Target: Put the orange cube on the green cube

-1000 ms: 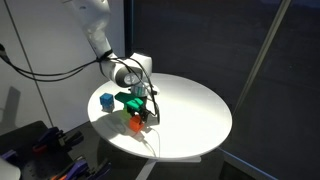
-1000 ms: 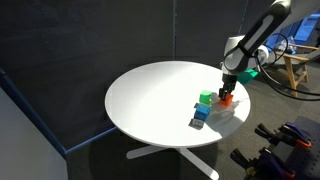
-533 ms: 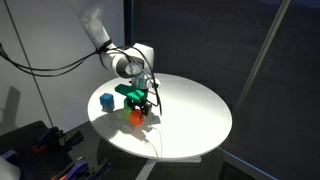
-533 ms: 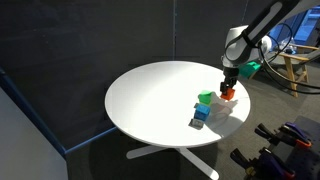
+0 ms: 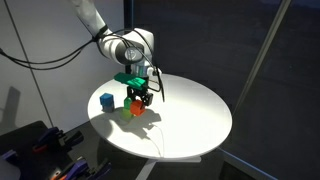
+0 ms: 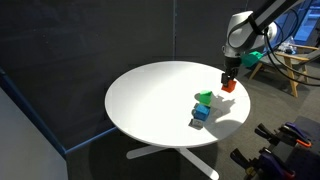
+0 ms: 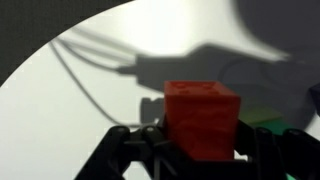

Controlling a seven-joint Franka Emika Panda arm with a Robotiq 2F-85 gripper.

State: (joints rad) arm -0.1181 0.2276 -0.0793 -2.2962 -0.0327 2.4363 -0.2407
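Observation:
My gripper (image 5: pixel 138 98) is shut on the orange cube (image 5: pixel 137 104) and holds it in the air above the white round table (image 5: pixel 195 115). In an exterior view the orange cube (image 6: pixel 229 86) hangs up and to the right of the green cube (image 6: pixel 205 98), which rests on the table. In the wrist view the orange cube (image 7: pixel 202 120) fills the space between my black fingers (image 7: pixel 150 138). A sliver of the green cube (image 7: pixel 268 123) shows at its right. The green cube (image 5: pixel 126 111) also shows low beside the held cube.
A blue cube (image 6: pixel 200 116) lies on the table just in front of the green cube, and it also shows in an exterior view (image 5: pixel 106 101). A cable trails from my wrist. Dark curtains stand around the table. Equipment sits on the floor nearby.
My gripper has risen from the table surface with the orange cube in it. The green and blue cubes have not moved.

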